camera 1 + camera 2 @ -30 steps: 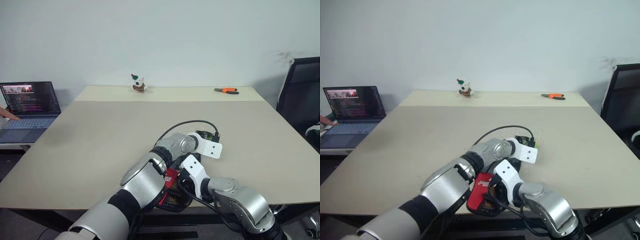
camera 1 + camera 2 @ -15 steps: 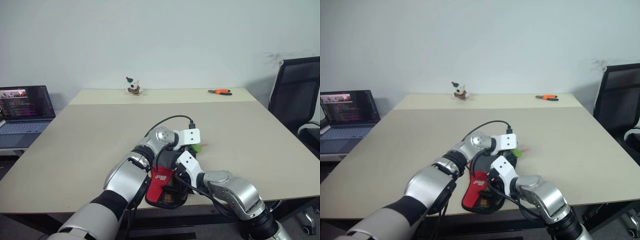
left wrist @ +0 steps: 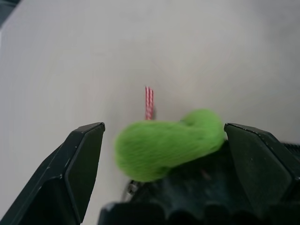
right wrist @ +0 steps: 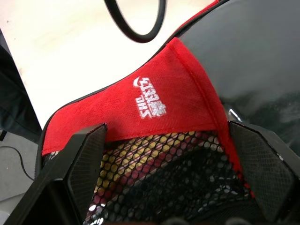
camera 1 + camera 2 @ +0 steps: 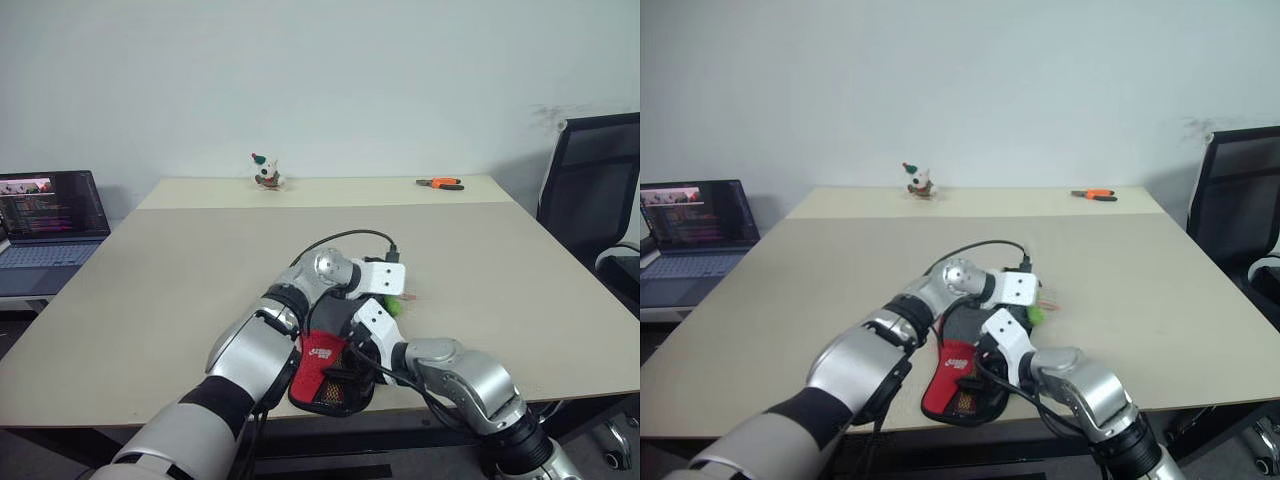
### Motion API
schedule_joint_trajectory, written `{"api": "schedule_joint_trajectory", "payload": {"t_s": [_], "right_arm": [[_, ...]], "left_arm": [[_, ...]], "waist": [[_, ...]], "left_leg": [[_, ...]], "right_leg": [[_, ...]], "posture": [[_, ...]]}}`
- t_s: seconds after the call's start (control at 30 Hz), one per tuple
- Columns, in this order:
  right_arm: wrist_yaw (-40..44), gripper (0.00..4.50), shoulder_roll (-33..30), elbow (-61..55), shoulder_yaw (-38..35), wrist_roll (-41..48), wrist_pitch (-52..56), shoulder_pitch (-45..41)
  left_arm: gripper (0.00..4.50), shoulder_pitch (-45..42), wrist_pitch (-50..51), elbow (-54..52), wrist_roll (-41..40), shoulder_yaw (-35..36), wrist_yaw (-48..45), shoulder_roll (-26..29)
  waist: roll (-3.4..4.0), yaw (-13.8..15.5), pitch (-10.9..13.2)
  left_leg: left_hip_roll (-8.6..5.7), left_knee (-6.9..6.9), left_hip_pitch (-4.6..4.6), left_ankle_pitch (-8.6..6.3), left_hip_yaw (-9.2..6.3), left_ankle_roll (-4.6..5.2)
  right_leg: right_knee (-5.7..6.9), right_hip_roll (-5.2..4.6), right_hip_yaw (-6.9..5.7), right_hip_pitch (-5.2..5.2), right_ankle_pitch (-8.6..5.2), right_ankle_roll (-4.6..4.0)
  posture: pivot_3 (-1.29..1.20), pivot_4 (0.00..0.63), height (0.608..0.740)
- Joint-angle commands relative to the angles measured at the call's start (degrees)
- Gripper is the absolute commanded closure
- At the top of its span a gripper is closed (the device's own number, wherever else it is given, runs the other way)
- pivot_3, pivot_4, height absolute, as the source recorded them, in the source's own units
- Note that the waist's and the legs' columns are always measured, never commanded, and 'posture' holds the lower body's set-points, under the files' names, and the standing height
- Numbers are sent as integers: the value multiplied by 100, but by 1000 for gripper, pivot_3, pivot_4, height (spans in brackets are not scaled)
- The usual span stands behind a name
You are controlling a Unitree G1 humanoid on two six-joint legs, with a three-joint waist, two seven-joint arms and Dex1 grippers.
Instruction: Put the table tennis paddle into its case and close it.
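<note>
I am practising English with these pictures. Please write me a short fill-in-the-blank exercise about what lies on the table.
1. The lower panel of the case is coloured ____.
2. The fluffy tuft between the left claw's fingers is coloured ____.
3. At the far edge of the table, the pliers have ____ handles.
4. The open computer beside the table is a ____.

Missing words: red; green; orange; laptop

An office or lab room: a wide beige table point(image 5: 180, 270), an open laptop with a lit screen point(image 5: 48, 212), a black mesh office chair point(image 5: 590, 195), orange-handled pliers point(image 5: 440, 183) and a plain white wall point(image 5: 320, 80).
</note>
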Motion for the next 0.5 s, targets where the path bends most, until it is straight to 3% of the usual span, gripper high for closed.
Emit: {"api": "schedule_joint_trajectory", "payload": {"t_s": [0.03, 0.3, 0.5], "right_arm": [[46, 0, -9, 185, -136, 24, -48, -150], [138, 0, 18, 313, -417, 222, 87, -280], [173, 0, -6, 347, -387, 235, 87, -304]], "left_arm": [[40, -285, 202, -130, -403, 302, -821, 52], [40, -531, 1411, -165, -1194, 922, -2709, 408], [40, -524, 1425, -246, -1215, 1062, -1797, 387]], "waist": [[1, -4, 1], [3, 0, 9], [1, 17, 11]], "left_leg": [[0, -1, 0, 0, 2, 0], [0, -1, -5, 0, -2, 0], [-1, -1, -9, 0, -6, 1]], "right_leg": [[0, 0, 1, 0, 0, 0], [-1, 2, -3, -4, 0, -1], [-7, 0, -4, -3, -1, 0]], "posture": [[0, 150, 740], [0, 150, 740], [0, 150, 740]]}}
